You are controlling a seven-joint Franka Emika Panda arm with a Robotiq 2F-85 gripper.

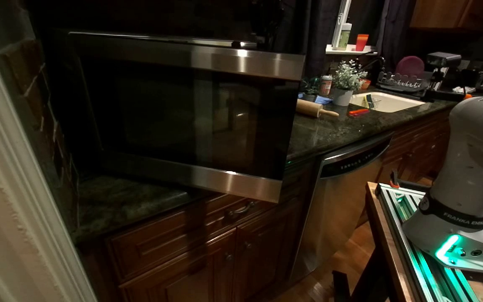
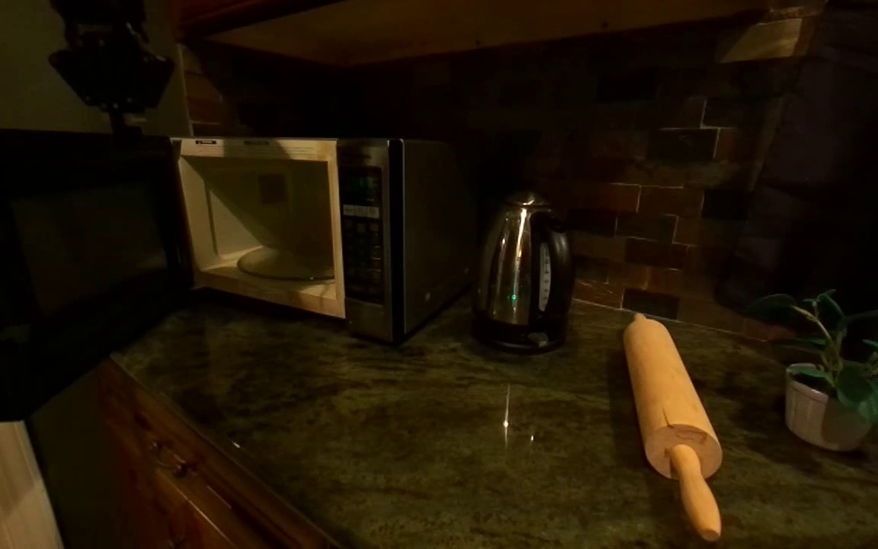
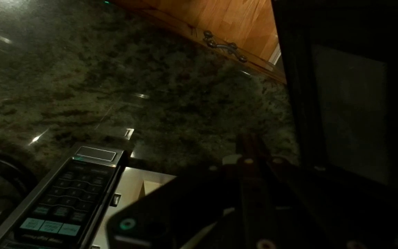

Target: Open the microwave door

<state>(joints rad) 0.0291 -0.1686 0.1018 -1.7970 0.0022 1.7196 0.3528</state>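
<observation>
The microwave [image 2: 439, 236] stands on the counter with its pale cavity uncovered. It also shows in the wrist view, with its keypad [image 3: 73, 193]. The microwave door [image 2: 58, 259] is swung wide open. Its steel-framed outer face [image 1: 241, 63] fills much of an exterior view. Its dark inner side [image 3: 354, 114] is at the right of the wrist view. My gripper [image 2: 125, 126] points down near the door's top edge, close to the hinge side. Its fingertips [image 3: 250, 141] are together with nothing seen between them, beside the door's inner side. I cannot tell whether they touch the door.
A steel kettle [image 2: 519, 274] stands beside the microwave. A rolling pin [image 2: 668, 396] and a potted plant [image 2: 835, 381] are on the counter [image 2: 408, 442]. A wooden cabinet [image 2: 500, 30] hangs above the microwave. The dishwasher [image 1: 333, 201] is under the counter. The robot base [image 1: 455, 239] is on a table.
</observation>
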